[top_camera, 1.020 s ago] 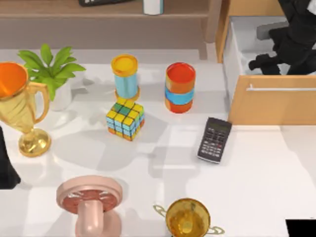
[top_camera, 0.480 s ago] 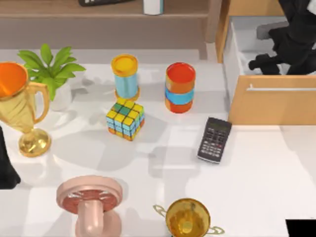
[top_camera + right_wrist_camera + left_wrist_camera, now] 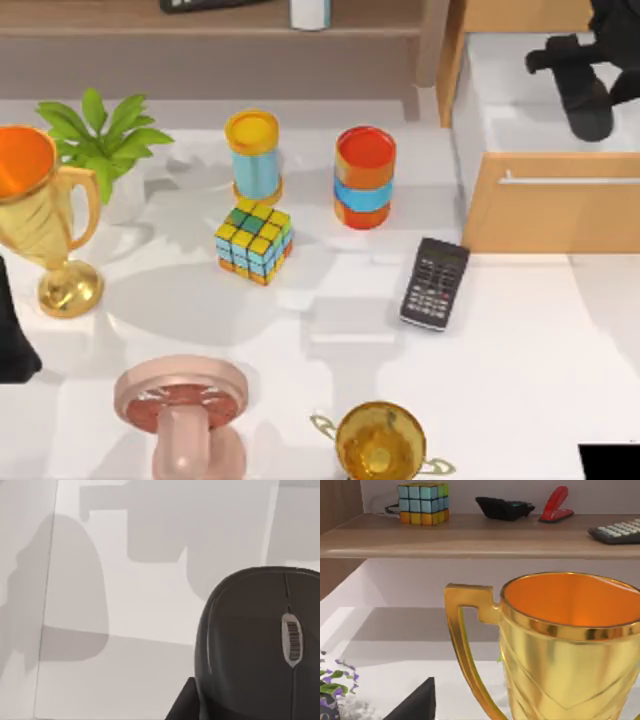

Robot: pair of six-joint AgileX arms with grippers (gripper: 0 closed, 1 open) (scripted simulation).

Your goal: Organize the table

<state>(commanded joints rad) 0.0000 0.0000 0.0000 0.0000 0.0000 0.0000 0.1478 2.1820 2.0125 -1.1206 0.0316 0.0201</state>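
Observation:
The white table (image 3: 520,380) carries several loose objects. At its back right a light-wood drawer (image 3: 550,200) stands open, showing its white inside. My right gripper (image 3: 583,88) hangs above that inside, shut on a black mouse (image 3: 588,112). The right wrist view shows the mouse (image 3: 260,645) from above, scroll wheel up, with one finger (image 3: 181,702) against its side. My left arm (image 3: 10,345) is parked at the table's left edge beside a gold trophy (image 3: 570,645). Its gripper is open, with one finger (image 3: 417,705) in view.
On the table are a calculator (image 3: 435,283), a colour cube (image 3: 252,243), a yellow-blue can (image 3: 253,155), a red-blue can (image 3: 365,177), a potted plant (image 3: 100,150), a gold trophy (image 3: 40,220), another trophy (image 3: 380,440) and a pink stand (image 3: 180,410). A brown shelf (image 3: 200,30) runs behind.
My right gripper has moved from near the drawer's front wall toward the back right of the drawer and higher. Nothing on the table has moved, and the left arm is still.

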